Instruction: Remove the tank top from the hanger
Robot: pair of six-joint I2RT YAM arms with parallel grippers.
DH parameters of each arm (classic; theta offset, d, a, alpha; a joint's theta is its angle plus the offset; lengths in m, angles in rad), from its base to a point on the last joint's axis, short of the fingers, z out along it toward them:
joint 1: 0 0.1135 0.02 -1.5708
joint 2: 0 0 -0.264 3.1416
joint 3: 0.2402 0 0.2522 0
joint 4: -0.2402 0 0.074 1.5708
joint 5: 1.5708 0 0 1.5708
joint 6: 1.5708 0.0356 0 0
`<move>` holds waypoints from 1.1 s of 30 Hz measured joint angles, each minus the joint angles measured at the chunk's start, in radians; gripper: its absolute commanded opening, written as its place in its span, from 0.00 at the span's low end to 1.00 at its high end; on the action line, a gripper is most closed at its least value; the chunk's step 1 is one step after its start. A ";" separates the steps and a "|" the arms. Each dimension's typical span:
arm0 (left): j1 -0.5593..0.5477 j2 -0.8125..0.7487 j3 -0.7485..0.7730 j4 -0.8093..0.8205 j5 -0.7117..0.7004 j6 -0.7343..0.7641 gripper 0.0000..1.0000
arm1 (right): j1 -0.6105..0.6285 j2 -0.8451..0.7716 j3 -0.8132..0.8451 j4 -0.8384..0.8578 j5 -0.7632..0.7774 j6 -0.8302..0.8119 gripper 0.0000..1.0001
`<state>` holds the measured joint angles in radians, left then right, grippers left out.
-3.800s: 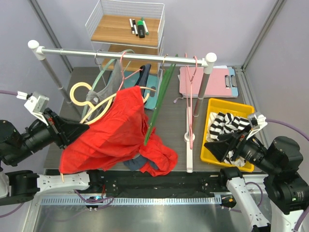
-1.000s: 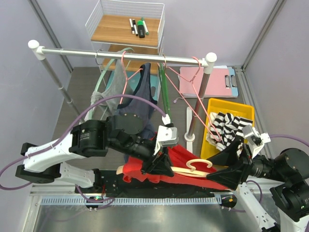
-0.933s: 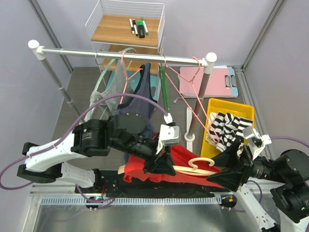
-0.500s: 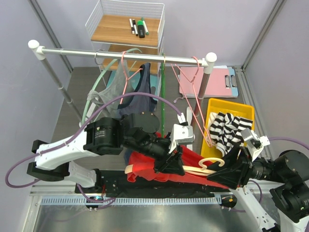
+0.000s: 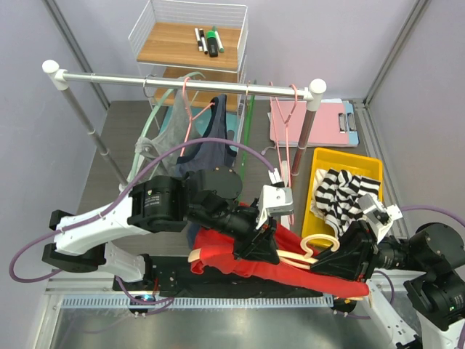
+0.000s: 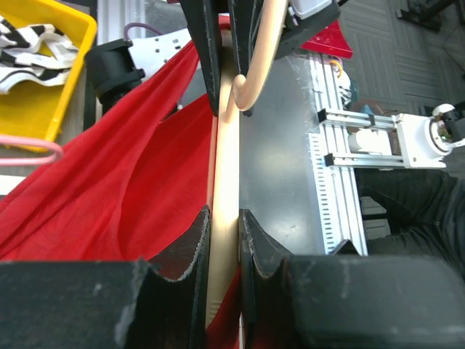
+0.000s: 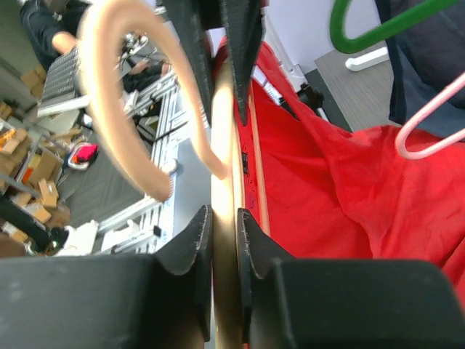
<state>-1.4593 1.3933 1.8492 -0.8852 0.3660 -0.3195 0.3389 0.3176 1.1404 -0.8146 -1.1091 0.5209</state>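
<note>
The red tank top (image 5: 243, 256) hangs on a cream hanger (image 5: 292, 255) held low over the table's near edge, with the hook (image 5: 320, 244) curling upward. My left gripper (image 5: 270, 251) is shut on the hanger's bar from the left. My right gripper (image 5: 323, 262) is shut on it from the right, just below the hook. In the left wrist view the left gripper (image 6: 224, 214) pinches the cream bar (image 6: 227, 160), with red fabric (image 6: 109, 182) draped to its left. In the right wrist view the right gripper (image 7: 223, 212) clamps the same bar, with the hook (image 7: 120, 80) above it and the tank top (image 7: 349, 182) to the right.
A clothes rail (image 5: 182, 80) crosses the back, carrying green (image 5: 247, 138) and pink hangers (image 5: 290, 138) and a dark blue garment (image 5: 211, 142). A yellow bin (image 5: 341, 155) with striped cloth (image 5: 341, 193) sits to the right. A pink clipboard (image 5: 327, 120) and a wire shelf (image 5: 192, 43) stand behind.
My right gripper has closed onto the hanger bar. The left arm has carried the hanger and tank top rightward, and the hook has shifted toward the right gripper.
</note>
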 measured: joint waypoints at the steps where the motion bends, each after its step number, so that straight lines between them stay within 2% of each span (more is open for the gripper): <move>1: 0.000 0.000 0.000 0.002 0.000 -0.003 0.00 | 0.002 0.000 0.000 0.010 -0.008 -0.002 0.01; 3: 0.000 0.000 0.000 0.009 0.003 -0.011 0.04 | 0.003 -0.004 0.000 0.019 -0.016 -0.004 0.01; 7: 0.000 -0.001 -0.002 0.015 0.000 -0.024 0.21 | 0.003 -0.011 -0.001 0.025 -0.014 -0.009 0.01; 8: 0.000 -0.005 -0.007 0.020 -0.001 -0.027 0.32 | 0.003 -0.014 -0.001 0.026 -0.010 -0.011 0.01; 11: 0.000 -0.032 -0.047 0.053 -0.037 -0.048 0.52 | 0.002 -0.026 -0.001 0.019 0.010 -0.017 0.01; 14: 0.003 -0.095 -0.098 0.080 -0.079 -0.068 0.64 | -0.009 -0.042 -0.002 0.002 0.045 -0.023 0.01; 17: 0.001 -0.190 -0.158 0.097 -0.114 -0.074 0.70 | -0.016 -0.057 -0.002 -0.010 0.055 -0.027 0.01; 22: 0.001 -0.385 -0.277 0.127 -0.155 -0.093 0.72 | -0.020 -0.086 -0.013 -0.035 0.081 -0.039 0.01; 26: 0.001 -0.476 -0.342 0.132 -0.181 -0.096 0.69 | -0.020 -0.111 -0.025 -0.053 0.101 -0.043 0.01; 33: 0.000 -0.531 -0.438 0.134 -0.212 -0.093 0.65 | -0.020 -0.135 -0.027 -0.076 0.123 -0.043 0.01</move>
<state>-1.4590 0.8627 1.4113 -0.7517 0.1535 -0.4122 0.3187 0.1825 1.1130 -0.8909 -0.9859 0.4782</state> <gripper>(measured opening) 0.654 0.170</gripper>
